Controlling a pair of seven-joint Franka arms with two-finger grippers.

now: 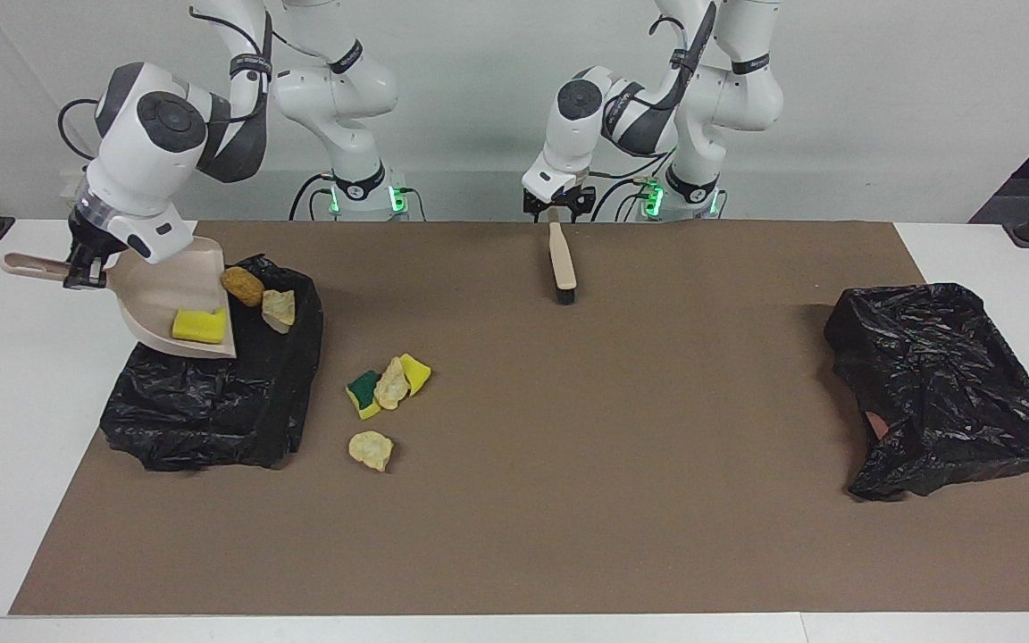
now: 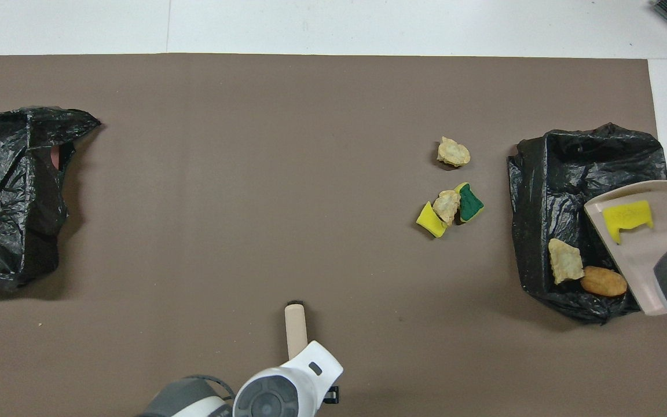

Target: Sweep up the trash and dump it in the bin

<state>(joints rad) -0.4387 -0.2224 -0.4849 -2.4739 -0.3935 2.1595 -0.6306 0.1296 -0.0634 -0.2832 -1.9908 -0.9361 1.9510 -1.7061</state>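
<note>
No writing is readable anywhere. The right gripper (image 1: 86, 268) grasps the beige plastic dustpan (image 1: 157, 299) over the black bag-lined bin (image 1: 211, 402). One yellow sponge piece (image 1: 199, 324) is in the pan, two bread-like lumps (image 2: 585, 275) in the bin. The left gripper (image 1: 554, 207) is just above the beige-handled brush (image 1: 561, 259); I cannot tell whether its jaws are open or closed.

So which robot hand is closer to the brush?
Left. The left gripper is at the brush handle's end; the right gripper holds the dustpan over the black bag.
</note>
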